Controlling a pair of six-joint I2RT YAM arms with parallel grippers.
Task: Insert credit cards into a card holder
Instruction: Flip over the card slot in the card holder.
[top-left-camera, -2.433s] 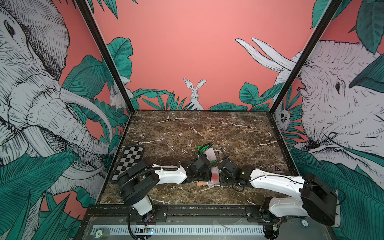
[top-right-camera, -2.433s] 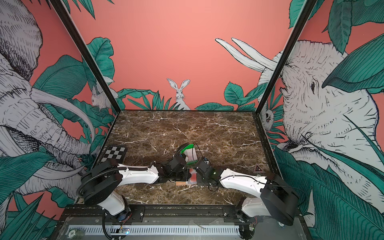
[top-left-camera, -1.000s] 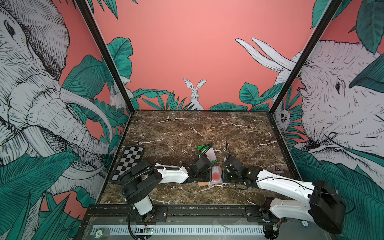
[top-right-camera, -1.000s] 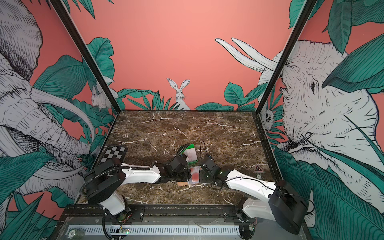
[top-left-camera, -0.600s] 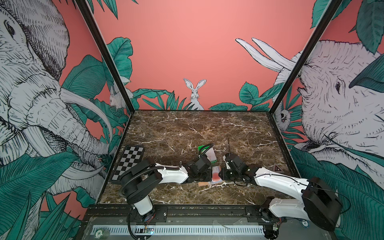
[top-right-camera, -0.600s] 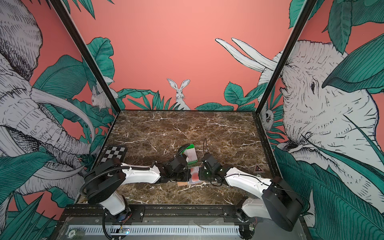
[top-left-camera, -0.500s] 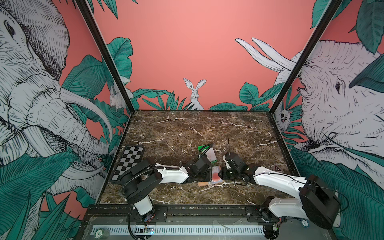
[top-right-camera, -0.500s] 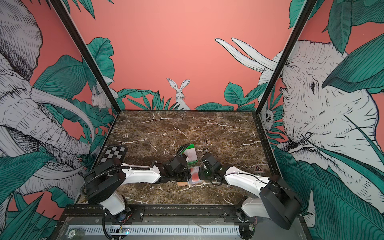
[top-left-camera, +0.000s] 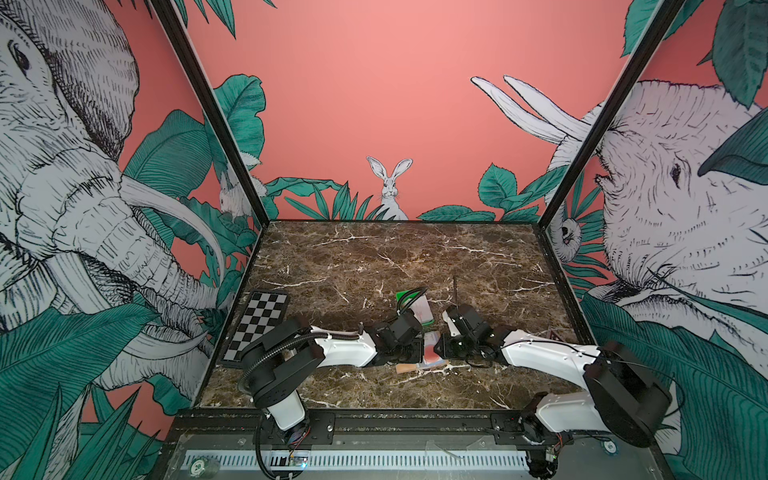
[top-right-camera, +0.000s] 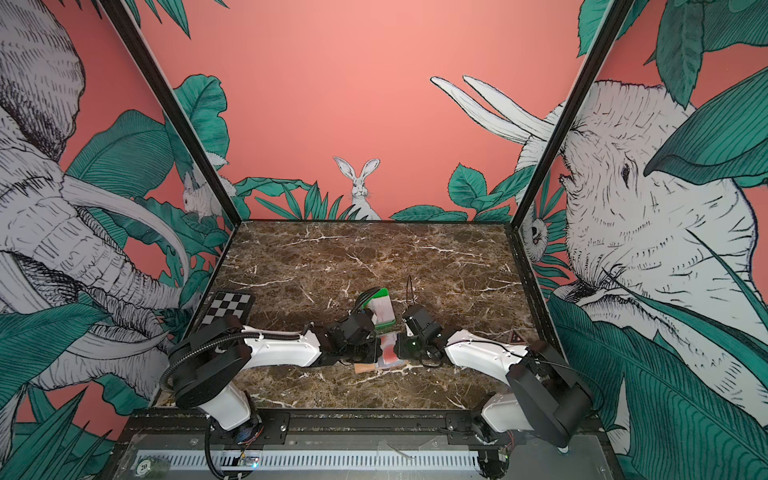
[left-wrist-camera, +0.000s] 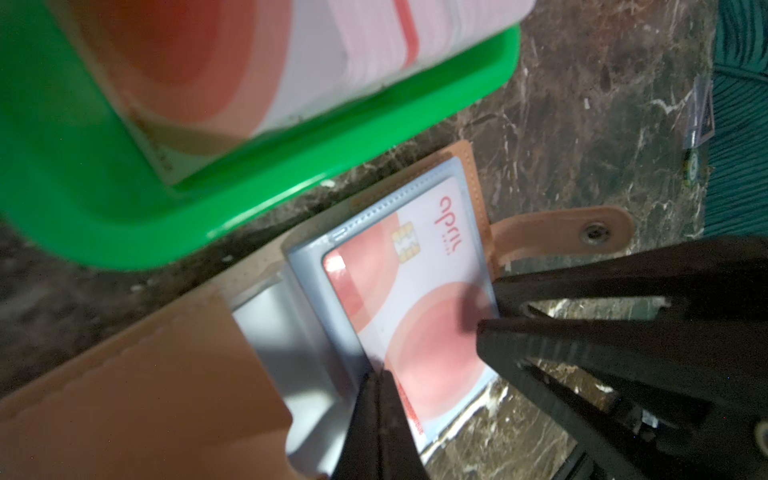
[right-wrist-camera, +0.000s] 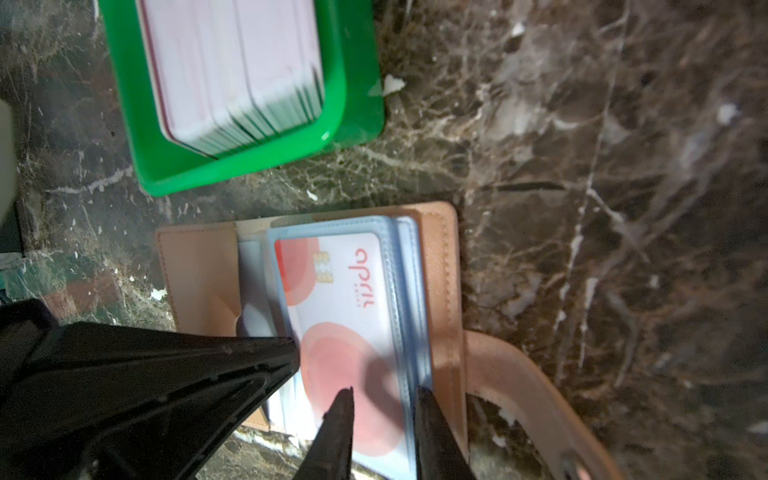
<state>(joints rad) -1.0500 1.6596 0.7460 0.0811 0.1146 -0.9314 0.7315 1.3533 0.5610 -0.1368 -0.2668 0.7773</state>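
The tan card holder (right-wrist-camera: 444, 270) lies open on the marble, its snap strap (left-wrist-camera: 582, 232) spread out to one side. A white credit card (right-wrist-camera: 345, 299) with red-orange circles sits in the top clear sleeve, one end sticking out. My left gripper (left-wrist-camera: 376, 376) is shut, its tip pressing the sleeve's edge beside the card. My right gripper (right-wrist-camera: 384, 392) hovers over the card's outer end, open by a narrow gap with nothing held. In both top views the two grippers (top-left-camera: 417, 353) (top-right-camera: 399, 349) meet over the holder (top-left-camera: 405, 368) near the table's front.
A green tray (right-wrist-camera: 249, 170) with a stack of more cards (right-wrist-camera: 232, 70) stands just behind the holder, also visible in a top view as the tray (top-left-camera: 409, 296). A checkerboard (top-left-camera: 259, 328) lies at the left wall. Enclosure walls surround the marble.
The right arm has swung slightly left, bringing its gripper closer over the card, and its jaws have parted a little. The left arm has stayed put.
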